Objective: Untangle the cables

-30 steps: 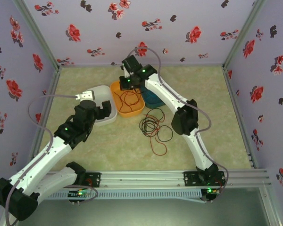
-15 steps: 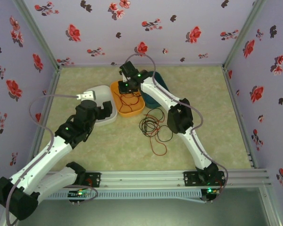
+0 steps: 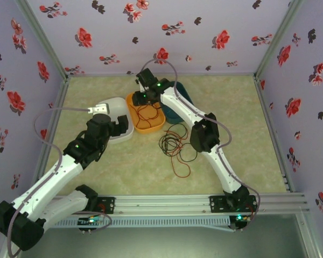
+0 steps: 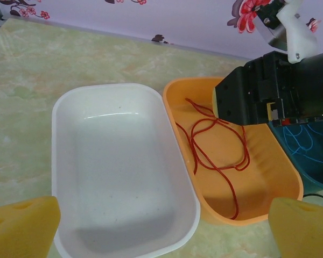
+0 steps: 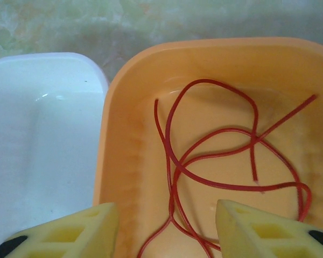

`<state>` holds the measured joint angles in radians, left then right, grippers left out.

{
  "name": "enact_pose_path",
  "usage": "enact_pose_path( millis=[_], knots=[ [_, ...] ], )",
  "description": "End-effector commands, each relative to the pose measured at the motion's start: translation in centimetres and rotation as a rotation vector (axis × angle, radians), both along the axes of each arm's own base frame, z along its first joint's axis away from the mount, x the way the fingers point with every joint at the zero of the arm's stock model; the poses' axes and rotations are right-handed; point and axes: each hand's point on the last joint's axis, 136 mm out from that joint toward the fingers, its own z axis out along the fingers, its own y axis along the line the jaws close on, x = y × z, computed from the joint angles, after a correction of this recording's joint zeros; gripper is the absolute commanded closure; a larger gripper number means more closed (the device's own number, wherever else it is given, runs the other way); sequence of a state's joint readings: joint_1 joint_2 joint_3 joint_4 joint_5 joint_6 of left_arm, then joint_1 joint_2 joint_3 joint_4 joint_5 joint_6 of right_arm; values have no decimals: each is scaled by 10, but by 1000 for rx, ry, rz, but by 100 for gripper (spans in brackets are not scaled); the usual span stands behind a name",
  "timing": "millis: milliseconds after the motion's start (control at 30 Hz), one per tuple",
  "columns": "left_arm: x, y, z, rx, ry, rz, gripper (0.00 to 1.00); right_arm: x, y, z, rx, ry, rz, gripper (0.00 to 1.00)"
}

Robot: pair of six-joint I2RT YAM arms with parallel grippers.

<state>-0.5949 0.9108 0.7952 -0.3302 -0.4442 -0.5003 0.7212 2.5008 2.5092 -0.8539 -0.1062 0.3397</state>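
Looking down from the top external view, we find the right gripper [image 3: 142, 99] above the orange tray [image 3: 153, 127], jaws too small to judge. The red cable [image 3: 146, 112] lies beneath it. A black-and-red tangle [image 3: 175, 145] sits on the table [image 3: 129, 161], nearer the robot's base than that claw. The left gripper [image 3: 120, 124] hangs over the white tray [image 3: 110, 103].

Left wrist: left gripper [image 4: 161, 228] is spread wide and empty, its tips cut off at the corners. The white tray [image 4: 113, 161] is just ahead. The red cable [image 4: 215, 156] is ahead-right, partly hidden by the other wrist. The blue cable [image 4: 307, 137] in the teal tray [image 4: 312, 166] is cropped.

Right wrist: right gripper [image 5: 167, 231] has its jaws apart, pinching nothing. The red cable [image 5: 175, 166] loops ahead and runs below, between the fingers.
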Motion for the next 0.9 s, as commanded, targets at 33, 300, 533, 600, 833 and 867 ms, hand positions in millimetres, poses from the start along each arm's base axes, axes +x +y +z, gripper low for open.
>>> enact_pose_path(
  millis=[33,300,533,600,833,867],
  knots=[
    [3,2,4,-29,-9,23,0,-7,-22,60,-21,-102,-39,44],
    [4,-1,2,-35,10,14,0,-36,-84,84,-54,-167,-210,41],
    [9,-37,-9,-70,51,-133,0,-82,-154,77,-65,-198,-373,23],
    [10,-50,-14,-72,59,-168,0,-96,-174,70,-81,-200,-413,12],
    [0,-121,-49,-6,108,-367,0,-141,-250,45,-149,-203,-617,1],
    [-2,-132,-56,5,119,-388,0,-147,-257,42,-151,-201,-633,1]
  ],
)
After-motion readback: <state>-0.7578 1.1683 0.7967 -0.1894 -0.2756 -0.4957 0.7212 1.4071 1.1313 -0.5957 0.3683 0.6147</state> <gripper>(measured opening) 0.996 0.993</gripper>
